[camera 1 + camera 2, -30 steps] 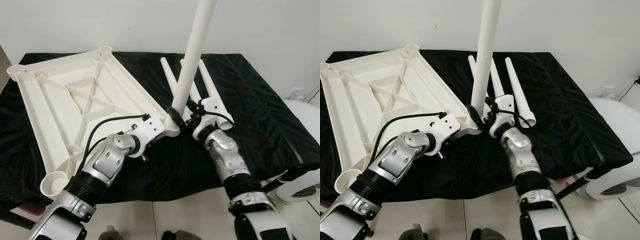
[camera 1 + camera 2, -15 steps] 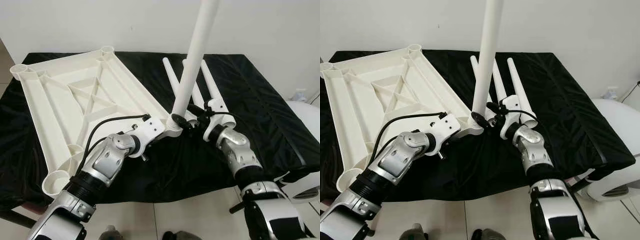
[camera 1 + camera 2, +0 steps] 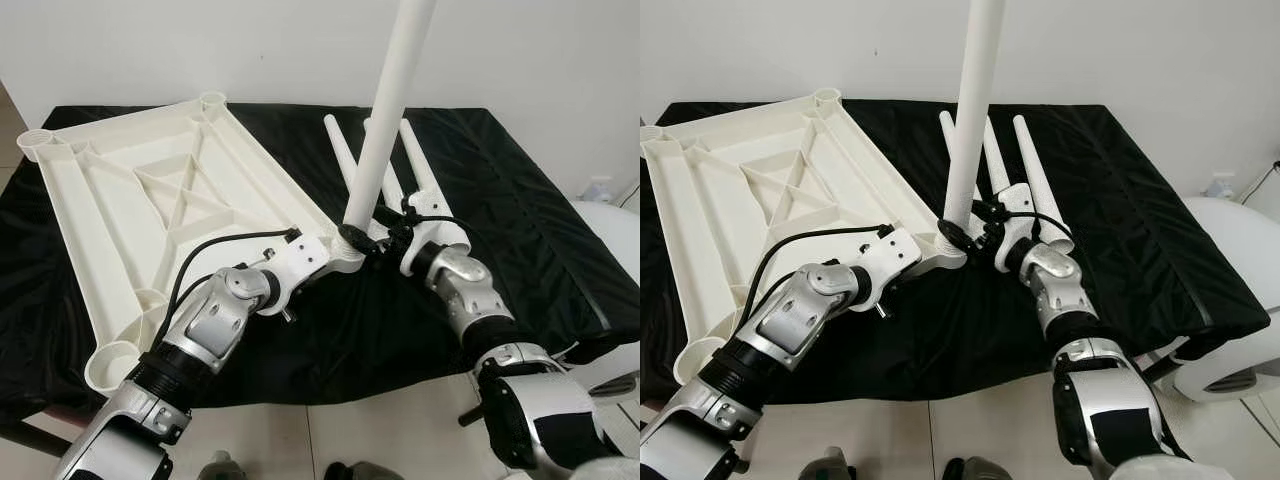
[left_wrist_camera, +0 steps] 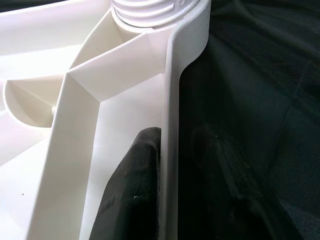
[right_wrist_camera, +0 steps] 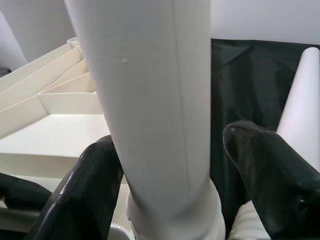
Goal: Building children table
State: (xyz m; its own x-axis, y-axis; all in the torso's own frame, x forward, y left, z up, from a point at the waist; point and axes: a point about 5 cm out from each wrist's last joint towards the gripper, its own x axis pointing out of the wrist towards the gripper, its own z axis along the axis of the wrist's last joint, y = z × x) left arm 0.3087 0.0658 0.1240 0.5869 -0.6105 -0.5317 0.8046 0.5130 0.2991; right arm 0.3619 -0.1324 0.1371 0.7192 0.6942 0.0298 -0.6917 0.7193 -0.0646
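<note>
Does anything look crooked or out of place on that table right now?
The leg standing in the tabletop's near corner socket leans slightly instead of standing straight. The right gripper brackets its base; the left gripper pinches the rim. Three loose legs lie tidily behind.

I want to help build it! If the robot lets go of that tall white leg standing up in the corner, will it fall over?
Probably not right away: the leg sits in the tabletop corner socket. It is tall, so it may wobble. The spare legs would likely stay put.
</note>
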